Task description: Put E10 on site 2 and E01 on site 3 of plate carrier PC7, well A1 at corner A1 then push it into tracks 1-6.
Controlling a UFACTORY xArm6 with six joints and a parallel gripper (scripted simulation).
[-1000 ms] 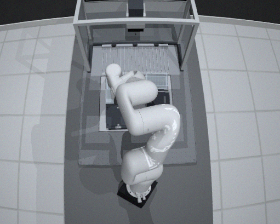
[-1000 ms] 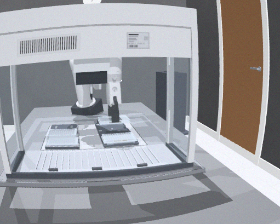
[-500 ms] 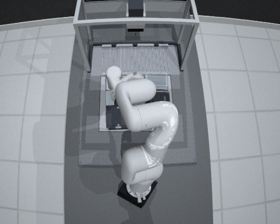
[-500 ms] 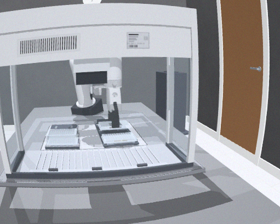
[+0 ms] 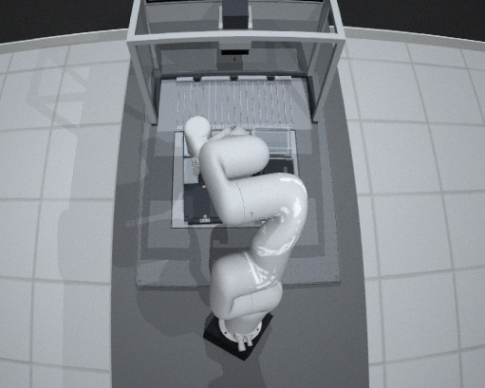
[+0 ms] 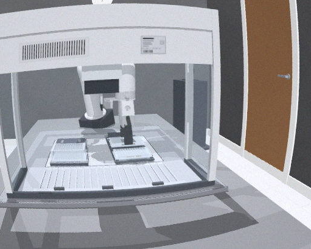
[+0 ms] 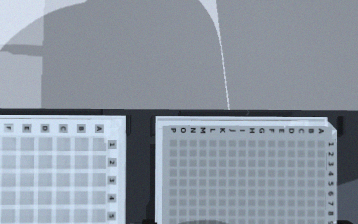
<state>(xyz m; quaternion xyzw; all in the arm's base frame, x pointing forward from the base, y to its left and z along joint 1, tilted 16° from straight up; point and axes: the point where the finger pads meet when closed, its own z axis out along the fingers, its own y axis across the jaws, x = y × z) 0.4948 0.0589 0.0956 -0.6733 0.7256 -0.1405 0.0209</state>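
Note:
My gripper (image 6: 128, 137) is shut on E10, the 384-well plate (image 7: 245, 172), gripping it from above over the middle of carrier PC7 (image 6: 130, 151). I cannot tell whether E10 rests in the locators or hangs just above them. Its A column is at the right in the wrist view. E01, the 96-well plate (image 7: 50, 170), lies on the adjoining site toward the rails and also shows in the exterior view (image 6: 132, 154). The carrier lies on the apron in front of the rails (image 6: 104, 175). E07, the deep-well block (image 6: 69, 154), sits in its nest. My fingers are out of the wrist view.
The instrument's frame (image 5: 234, 39) with its posts stands around the rails. An empty dark nest (image 5: 281, 166) lies beside E07 (image 5: 272, 140). The arm (image 5: 241, 186) hides much of the carrier from above. Small dark lamp blocks (image 6: 108, 187) sit at the rails' far end.

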